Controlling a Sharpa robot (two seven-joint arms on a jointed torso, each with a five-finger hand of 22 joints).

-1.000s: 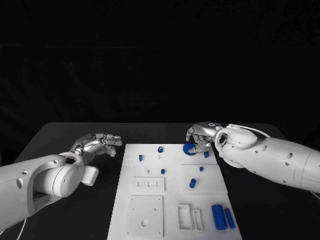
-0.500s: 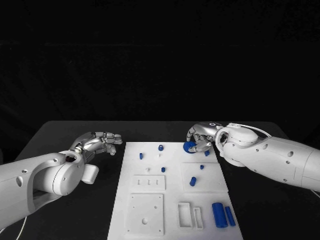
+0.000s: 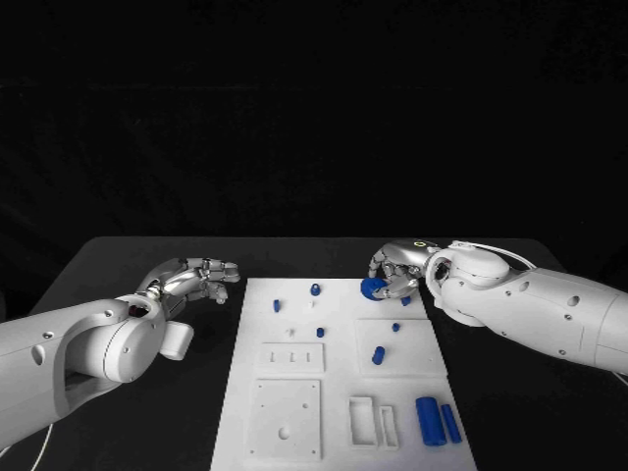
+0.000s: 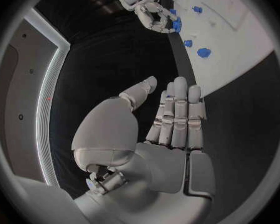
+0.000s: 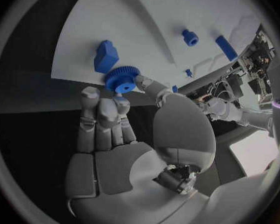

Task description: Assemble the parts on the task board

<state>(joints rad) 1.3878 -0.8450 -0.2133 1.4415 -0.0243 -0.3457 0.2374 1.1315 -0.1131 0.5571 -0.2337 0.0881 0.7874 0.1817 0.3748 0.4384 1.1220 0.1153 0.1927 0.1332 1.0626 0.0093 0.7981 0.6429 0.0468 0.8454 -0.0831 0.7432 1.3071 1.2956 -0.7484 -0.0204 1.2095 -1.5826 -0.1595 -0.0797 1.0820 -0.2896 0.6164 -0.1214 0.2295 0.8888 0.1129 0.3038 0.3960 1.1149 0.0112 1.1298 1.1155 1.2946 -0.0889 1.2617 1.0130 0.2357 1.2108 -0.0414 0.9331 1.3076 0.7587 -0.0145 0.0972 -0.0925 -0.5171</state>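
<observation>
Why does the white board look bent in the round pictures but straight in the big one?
Both wrist views use fisheye lenses, so the task board's straight edges curve; the head view shows them straight, with darkness beyond the table.

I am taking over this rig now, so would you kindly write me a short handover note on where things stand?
Right hand: holds a blue gear over the far right corner of the task board.
Left hand: holds nothing, fingers loosely curled, over the table left of the board.
On the board: a blue block near the gear, small blue parts further in, two blue cylinders at the near right.
Done: gear picked up. Left: seat it, then the other parts.
</observation>
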